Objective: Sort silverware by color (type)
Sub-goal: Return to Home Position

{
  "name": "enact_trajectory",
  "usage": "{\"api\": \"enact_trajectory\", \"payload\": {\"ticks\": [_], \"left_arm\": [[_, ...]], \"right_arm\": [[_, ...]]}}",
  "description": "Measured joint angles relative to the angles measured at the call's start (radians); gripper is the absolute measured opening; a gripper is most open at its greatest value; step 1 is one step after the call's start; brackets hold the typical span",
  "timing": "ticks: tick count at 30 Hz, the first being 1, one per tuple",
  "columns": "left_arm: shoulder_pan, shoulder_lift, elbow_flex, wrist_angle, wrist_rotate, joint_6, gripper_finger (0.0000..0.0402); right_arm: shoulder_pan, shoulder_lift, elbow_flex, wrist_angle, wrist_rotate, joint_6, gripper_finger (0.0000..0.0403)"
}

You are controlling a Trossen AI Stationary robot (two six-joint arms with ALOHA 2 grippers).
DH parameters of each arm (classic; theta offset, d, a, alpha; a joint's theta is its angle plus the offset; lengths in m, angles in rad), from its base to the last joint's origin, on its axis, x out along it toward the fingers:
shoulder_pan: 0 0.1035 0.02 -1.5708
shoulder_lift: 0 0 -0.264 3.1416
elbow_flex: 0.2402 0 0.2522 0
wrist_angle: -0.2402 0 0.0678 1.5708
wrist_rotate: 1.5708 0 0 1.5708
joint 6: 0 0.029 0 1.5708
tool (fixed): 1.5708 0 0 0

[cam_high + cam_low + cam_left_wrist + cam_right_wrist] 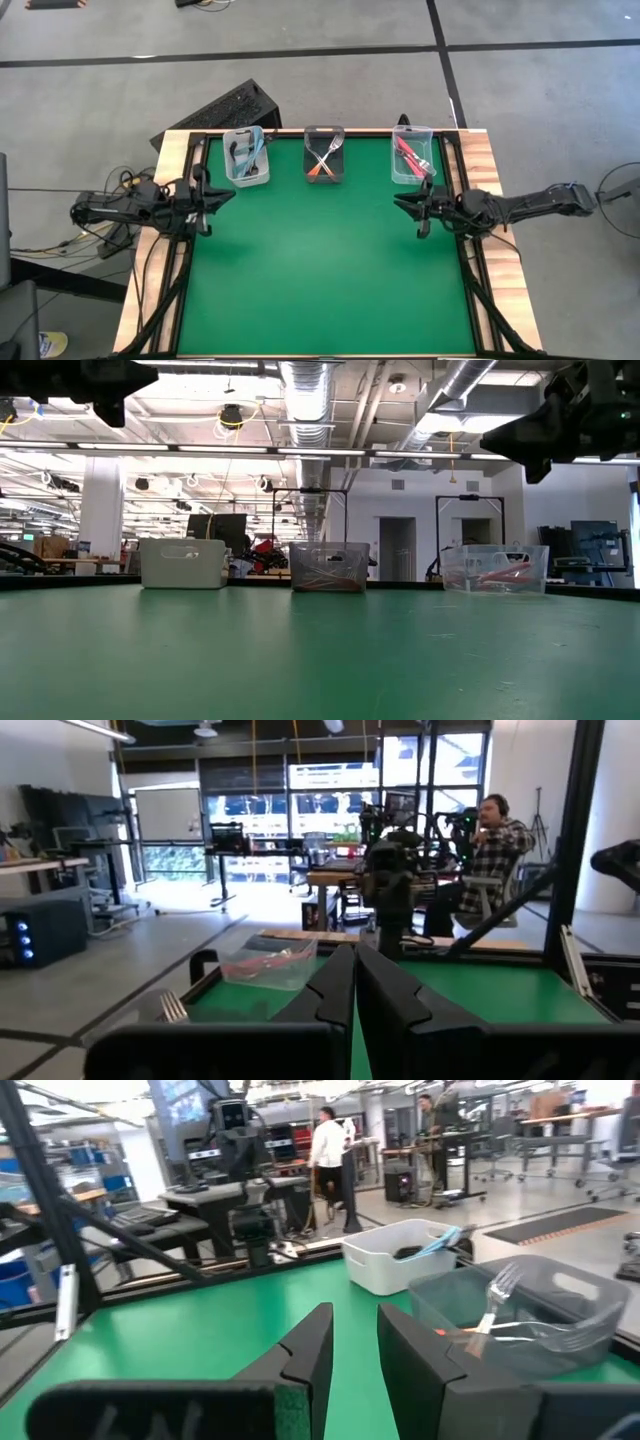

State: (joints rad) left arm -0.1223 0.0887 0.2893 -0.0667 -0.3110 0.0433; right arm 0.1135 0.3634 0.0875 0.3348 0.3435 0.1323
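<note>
Forks sat in three bins lined up along the far edge of the green mat (330, 280). At the left, the light blue forks (252, 148) lay in the white bin (182, 563). The left gripper (228, 194) hovered near that bin, over the mat's left edge and well above the surface. Its fingers (330, 995) were pressed together with nothing held. In the middle, the orange forks (321, 162) rested crossed in the dark-tinted bin (328, 555), one leaning with its silver tines up. At the right, the pink-red forks (409, 152) lay in the clear bin (495, 558). The right gripper (400, 203) hung on the near side of that bin, over the mat's right side, also raised off the surface. Its fingers (305, 1355) stood slightly apart, with a narrow gap and nothing between them. Both arms reached inward from the table's (165, 165) two sides.
</note>
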Motion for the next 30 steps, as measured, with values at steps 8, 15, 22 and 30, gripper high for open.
{"api": "enact_trajectory", "payload": {"ticks": [8, 15, 22, 30], "left_arm": [[0.0, 0.0, 0.0, -0.015, 0.045, 0.002, 0.0004], [0.0, -0.008, -0.146, 0.184, 0.045, 0.004, 0.0004], [0.0, -0.007, -0.213, 0.178, 0.085, -0.045, 0.0004], [0.0, -0.008, -0.213, 0.162, 0.161, -0.03, 0.0004]], "right_arm": [[-0.024, 0.0, 0.0, 0.005, -0.002, 0.012, 0.0107], [-0.015, 0.0, 0.0, -0.007, -0.003, 0.017, 0.0107], [-0.031, 0.003, 0.0, -0.097, 0.024, 0.07, 0.0107], [-0.008, -0.018, 0.001, -0.099, -0.037, 0.038, 0.0107]]}}
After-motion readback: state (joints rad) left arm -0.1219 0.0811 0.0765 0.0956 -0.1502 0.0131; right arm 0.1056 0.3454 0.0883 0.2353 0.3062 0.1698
